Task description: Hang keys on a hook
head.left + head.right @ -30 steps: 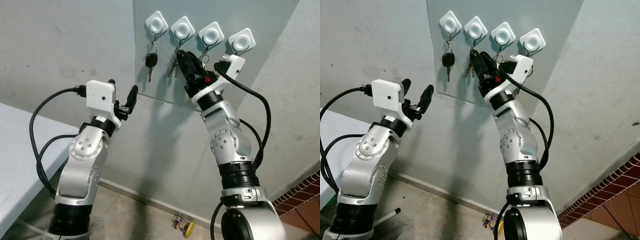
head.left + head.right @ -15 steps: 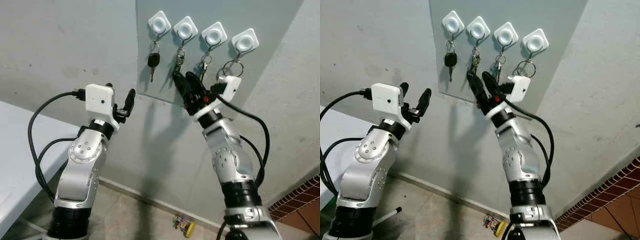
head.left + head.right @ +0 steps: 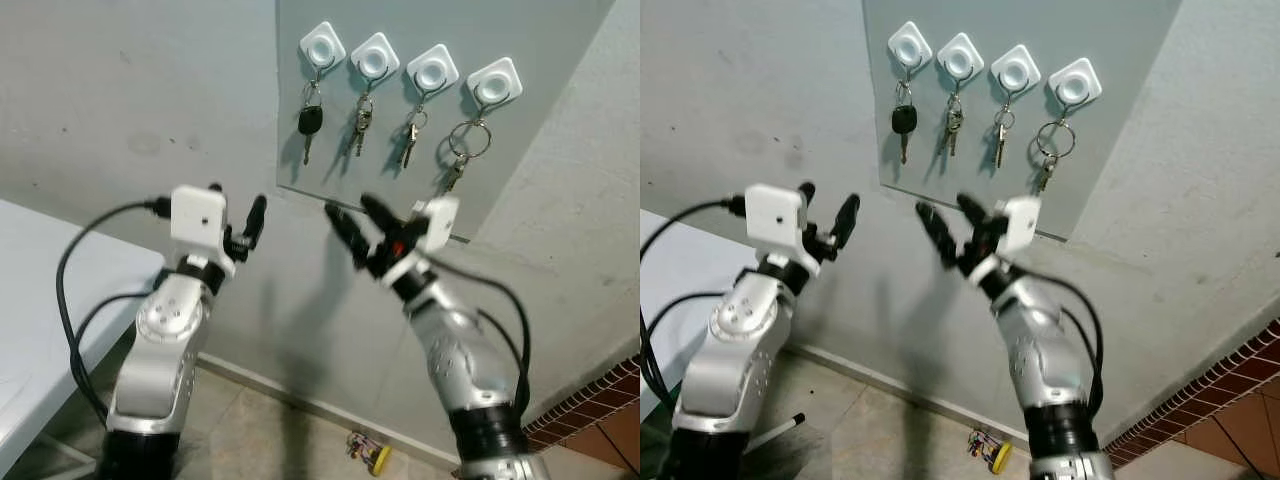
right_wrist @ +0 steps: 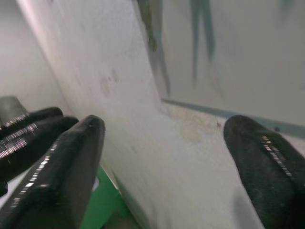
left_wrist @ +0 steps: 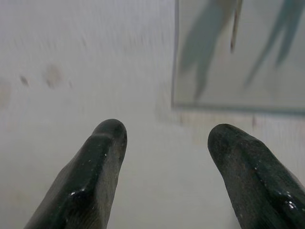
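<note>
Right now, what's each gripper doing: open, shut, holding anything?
Left gripper: open, holding nothing, raised beside the wall.
Right gripper: open, holding nothing, below the hung keys.

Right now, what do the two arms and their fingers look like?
Both arms are silver metal with round jointed segments and black collar rings. Each wrist carries a white camera box, and black cables loop alongside. The left gripper and the right gripper each have two long, glossy black fingers with rounded tips.

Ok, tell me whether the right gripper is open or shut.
Open. The right gripper has its two black fingers spread apart with nothing between them, below the keys on the hooks.
</note>
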### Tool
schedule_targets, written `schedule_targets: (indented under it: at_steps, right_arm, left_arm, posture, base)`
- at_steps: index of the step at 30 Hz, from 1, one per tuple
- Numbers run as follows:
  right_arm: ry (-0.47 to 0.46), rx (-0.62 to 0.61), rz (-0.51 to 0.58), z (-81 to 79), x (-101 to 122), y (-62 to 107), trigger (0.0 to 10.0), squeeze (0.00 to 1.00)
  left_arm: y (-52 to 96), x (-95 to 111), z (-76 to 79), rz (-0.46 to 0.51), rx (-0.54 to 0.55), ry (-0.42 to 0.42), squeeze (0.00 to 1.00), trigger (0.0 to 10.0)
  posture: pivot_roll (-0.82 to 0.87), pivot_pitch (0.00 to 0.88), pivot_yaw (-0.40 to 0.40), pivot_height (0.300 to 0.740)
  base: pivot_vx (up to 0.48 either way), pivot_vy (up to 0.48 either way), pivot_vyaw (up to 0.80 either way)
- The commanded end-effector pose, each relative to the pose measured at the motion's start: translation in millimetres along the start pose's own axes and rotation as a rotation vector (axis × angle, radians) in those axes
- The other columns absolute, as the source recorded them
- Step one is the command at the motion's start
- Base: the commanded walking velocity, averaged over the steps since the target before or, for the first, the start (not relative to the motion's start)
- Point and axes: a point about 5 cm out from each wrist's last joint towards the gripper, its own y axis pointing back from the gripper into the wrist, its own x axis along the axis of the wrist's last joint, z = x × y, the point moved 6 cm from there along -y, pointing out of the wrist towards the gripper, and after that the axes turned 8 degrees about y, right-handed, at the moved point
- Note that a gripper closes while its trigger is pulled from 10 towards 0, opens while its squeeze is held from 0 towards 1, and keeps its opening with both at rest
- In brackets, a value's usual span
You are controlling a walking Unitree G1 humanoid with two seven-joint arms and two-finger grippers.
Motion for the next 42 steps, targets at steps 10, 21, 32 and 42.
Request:
schedule_targets:
  at_steps: [10, 21, 32, 42]
  right_arm:
    - [0.057, -0.047, -0.130, 10.7, -48.7, 19.6, 10.0, 1.00]
    - [0.092, -0.123, -0.358, 29.0, -116.4, 58.1, 10.0, 1.00]
    - [0.044, -0.199, -0.557, 36.5, -163.4, 100.9, 10.0, 1.00]
    - [0.015, -0.426, -0.884, 56.1, -211.4, 193.6, 10.0, 1.00]
  left_arm:
    - [13.6, -49.4, 6.0, -0.085, -0.033, 0.035, 0.00, 10.0]
    - [33.7, -123.3, -4.5, -0.245, -0.019, -0.087, 0.00, 10.0]
    - [61.7, -186.5, -10.9, -0.449, 0.027, -0.007, 0.00, 10.0]
    - [112.8, -242.8, -23.5, -0.692, 0.132, 0.111, 0.00, 10.0]
  posture:
    - [-0.06, 0.000, -0.024, 0.724]
    - [-0.07, 0.000, -0.011, 0.724]
    - [-0.09, 0.000, 0.002, 0.724]
    - [-0.10, 0.000, 0.001, 0.724]
  base:
    - [0.000, 0.000, 0.00]
    - [0.000, 0.000, 0.00]
    - [0.000, 0.000, 0.00]
    - [0.000, 0.000, 0.00]
